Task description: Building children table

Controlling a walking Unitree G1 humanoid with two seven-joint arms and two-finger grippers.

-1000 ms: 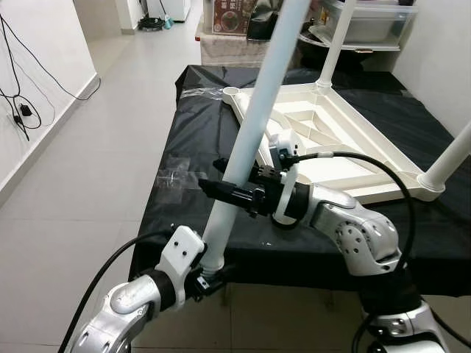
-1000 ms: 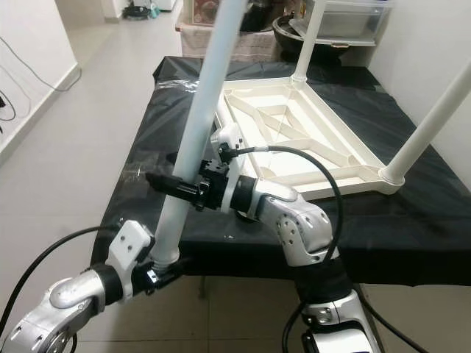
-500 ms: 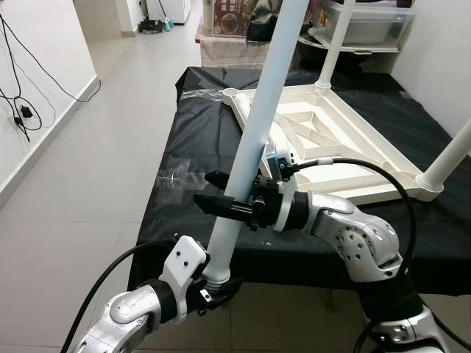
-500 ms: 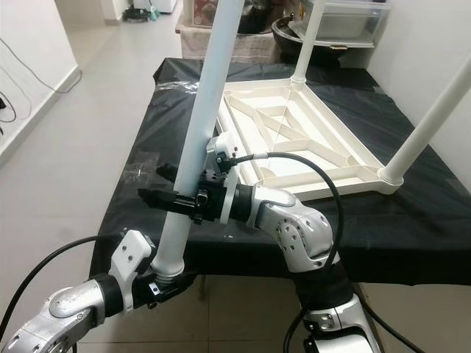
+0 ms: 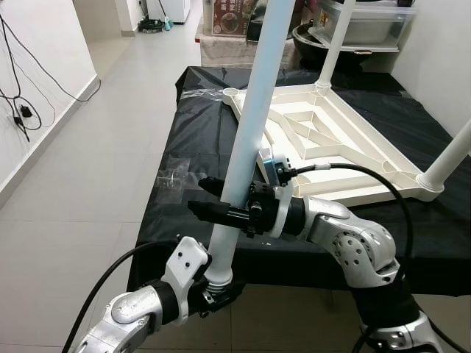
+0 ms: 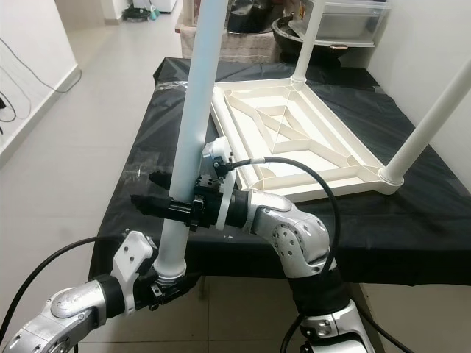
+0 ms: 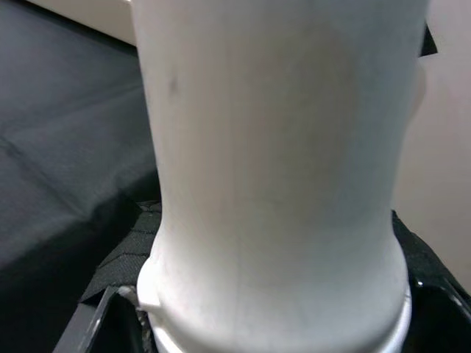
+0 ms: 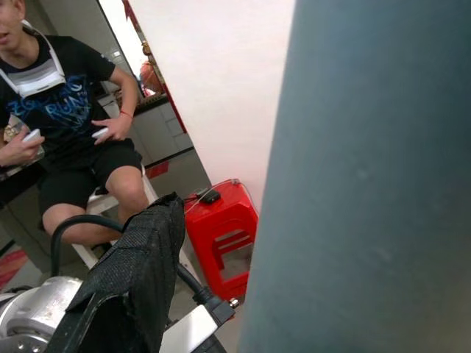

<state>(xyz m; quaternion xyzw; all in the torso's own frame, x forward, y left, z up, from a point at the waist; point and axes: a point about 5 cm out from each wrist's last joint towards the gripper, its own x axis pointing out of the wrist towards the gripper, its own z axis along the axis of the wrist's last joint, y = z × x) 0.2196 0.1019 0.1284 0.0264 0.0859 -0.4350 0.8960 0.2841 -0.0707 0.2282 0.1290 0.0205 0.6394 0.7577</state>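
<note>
A long white table leg (image 5: 246,140) stands nearly upright in front of me, held by my left gripper. My left gripper (image 5: 215,288) is shut on its ringed lower end (image 7: 272,294), just off the near edge of the black-covered table (image 5: 195,140). My right gripper (image 5: 208,198) is open around the leg's middle, one black finger (image 8: 140,279) on each side. The white tabletop (image 5: 368,193) lies upside down on the black cloth. Two legs stand in its corners, one at the back (image 5: 335,44) and one on the right (image 5: 452,158). The far left corner socket (image 5: 231,92) is empty.
Open tiled floor (image 5: 88,169) runs along the left of the table. Storage bins and boxes (image 5: 368,22) stand behind it, and cables (image 5: 22,110) hang on the left wall. A person (image 8: 66,110) sits on a stool near a red stool (image 8: 221,232).
The held leg has swung more upright, its top moving left. My right gripper has slid left and nearer to me along it; the left gripper has shifted slightly right beneath.
</note>
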